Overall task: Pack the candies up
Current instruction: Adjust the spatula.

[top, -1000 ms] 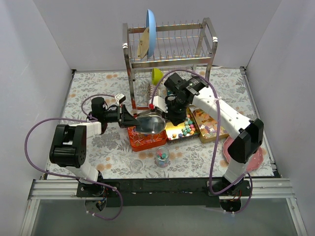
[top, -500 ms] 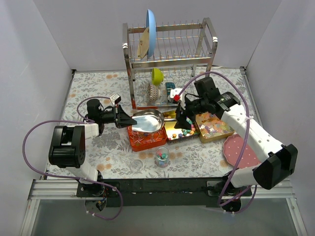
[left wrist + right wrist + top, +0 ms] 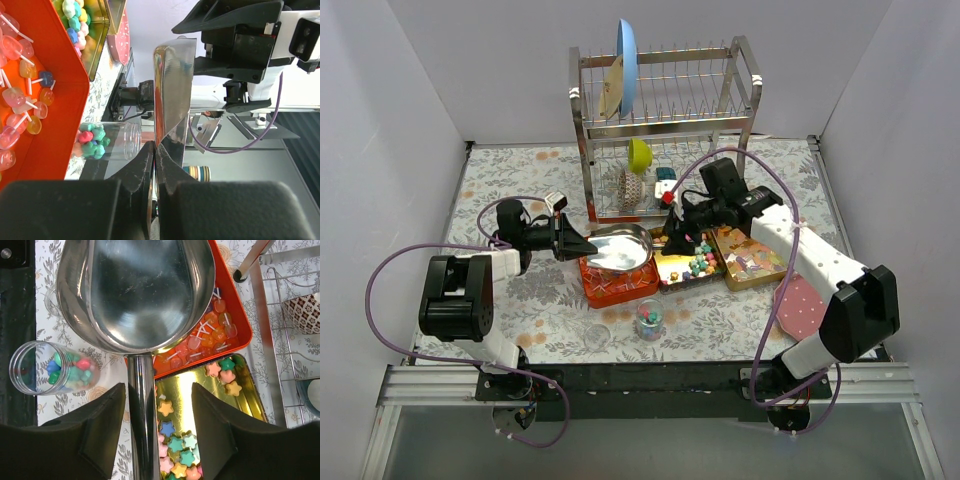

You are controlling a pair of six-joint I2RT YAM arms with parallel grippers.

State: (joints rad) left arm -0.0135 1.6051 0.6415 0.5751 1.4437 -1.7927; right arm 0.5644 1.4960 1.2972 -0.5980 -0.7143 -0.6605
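Observation:
The candies (image 3: 182, 452) are small coloured stars heaped in a gold tin (image 3: 672, 268); more candies fill the upright small clear glass (image 3: 50, 371), which also shows as the glass (image 3: 649, 318) and the glass (image 3: 107, 142). A steel scoop (image 3: 620, 248) hovers over the orange tray (image 3: 610, 288) of lollipops. My left gripper (image 3: 576, 243) is shut on the scoop's thin rim, with the jaws (image 3: 156, 152) pressed together on the metal. My right gripper (image 3: 159, 400) is open astride the scoop's handle (image 3: 142, 410). The handle runs close beside the left finger, with a wide gap to the right finger.
A steel dish rack (image 3: 665, 130) stands behind, holding a blue plate (image 3: 627, 55), a yellow-green bowl (image 3: 639, 155) and a patterned cup (image 3: 633, 187). A decorated tin (image 3: 752, 255) lies right of the gold one, a pink plate (image 3: 805, 305) further right. An empty glass (image 3: 597, 335) lies near the front.
My right gripper opened and swung away to the right, then came back over the scoop's handle. My left gripper shifted the scoop slightly left and back.

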